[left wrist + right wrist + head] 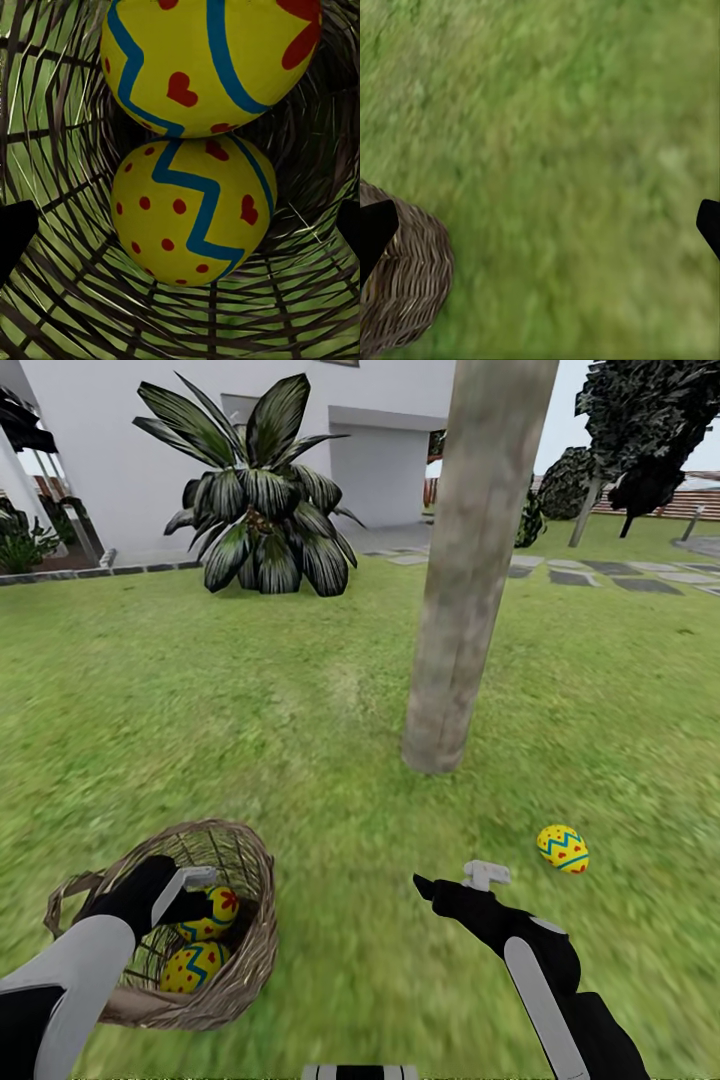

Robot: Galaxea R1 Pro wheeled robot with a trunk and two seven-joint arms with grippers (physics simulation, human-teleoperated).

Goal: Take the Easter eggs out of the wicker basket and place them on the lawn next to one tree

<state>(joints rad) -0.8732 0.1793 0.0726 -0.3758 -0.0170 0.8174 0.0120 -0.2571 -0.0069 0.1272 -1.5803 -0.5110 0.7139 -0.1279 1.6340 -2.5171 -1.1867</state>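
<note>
Woven tan wicker basket is lying tipped on the lawn in the head view, two Easter eggs inside, the left end effector reaching into its mouth. A third egg is resting on grass near the tree; the right end effector is hovering empty. In the left wrist view both eggs are touching, fingers spread wide. In the right wrist view, parted fingertips are framing grass beside the basket.
</note>
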